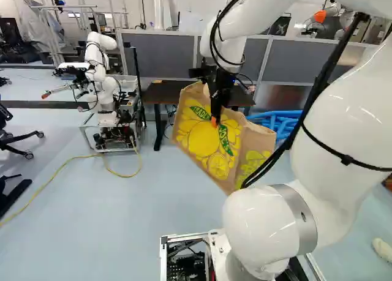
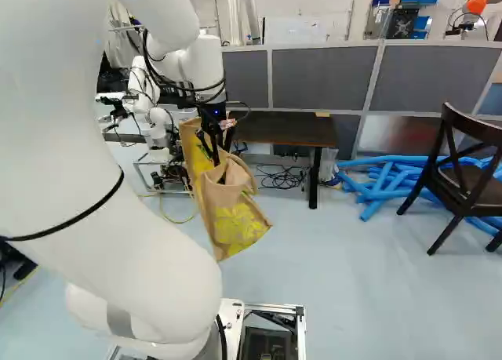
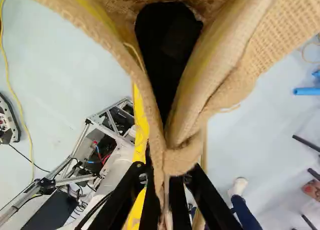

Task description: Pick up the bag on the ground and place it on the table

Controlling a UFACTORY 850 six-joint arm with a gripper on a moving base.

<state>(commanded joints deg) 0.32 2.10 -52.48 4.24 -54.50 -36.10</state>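
In the left base view my gripper points down at the upper part of the burlap bag, which hangs tilted above the floor, its yellow print facing the camera. The right base view shows the same bag more from its side, ahead of the arm. In the wrist view my gripper is shut on the bag's rim, with burlap pinched between the fingers and the dark opening of the bag gaping ahead of them. The brown table stands beyond the bag, partly hidden by it in the left base view.
Another robot stands on a wheeled frame beyond and to the left, a yellow cable on the floor by it. Blue tubes lie right of the table, near a dark chair. Grey partitions stand behind.
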